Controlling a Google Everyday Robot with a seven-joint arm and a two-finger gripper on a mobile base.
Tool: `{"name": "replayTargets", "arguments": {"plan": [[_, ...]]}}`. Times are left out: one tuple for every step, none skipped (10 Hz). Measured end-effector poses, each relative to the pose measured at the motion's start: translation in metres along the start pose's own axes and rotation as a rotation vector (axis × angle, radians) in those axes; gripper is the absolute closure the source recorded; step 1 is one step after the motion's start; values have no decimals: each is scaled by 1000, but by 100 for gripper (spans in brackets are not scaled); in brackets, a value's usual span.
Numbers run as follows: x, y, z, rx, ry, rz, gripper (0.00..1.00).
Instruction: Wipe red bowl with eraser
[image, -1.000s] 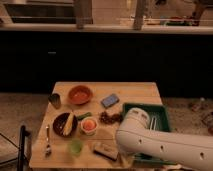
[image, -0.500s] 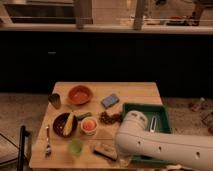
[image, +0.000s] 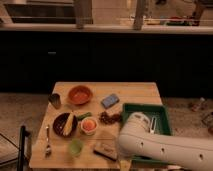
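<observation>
Camera view: white arm (image: 165, 147), just beside eraser (image: 105, 149), hides the pincer.

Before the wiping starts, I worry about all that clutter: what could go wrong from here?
The eraser lies near the front edge of the table beside the white arm; the gripper is hidden behind that arm, so a nudge might push it off. Between eraser and red bowl stand a green cup, a white cup and a dark bowl with food; a low carry could knock them. The blue sponge might be mistaken for the eraser.
</observation>
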Motion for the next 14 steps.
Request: {"name": "replayTargets", "arguments": {"plan": [[-6, -1, -2, 5, -43, 6, 20], [-11, -2, -2, 9, -78, 12, 20], [-17, -3, -1, 11, -111, 19, 20], [-24, -5, 0, 12, -149, 26, 20], [-27, -6, 1, 13, -172, 38, 20], [-30, -9, 4, 18, -189, 59, 20], [-33, -12, 7, 20, -200, 80, 20], [-35, -15, 11, 22, -209, 102, 20], [-35, -19, 15, 24, -220, 130, 20], [-36, -24, 20, 26, -237, 165, 20], [-37, -29, 25, 26, -254, 200, 20], [-36, -32, 30, 25, -266, 235, 20], [-35, -36, 36, 21, -283, 288, 20], [-35, -38, 41, 21, -294, 327, 20]]}}
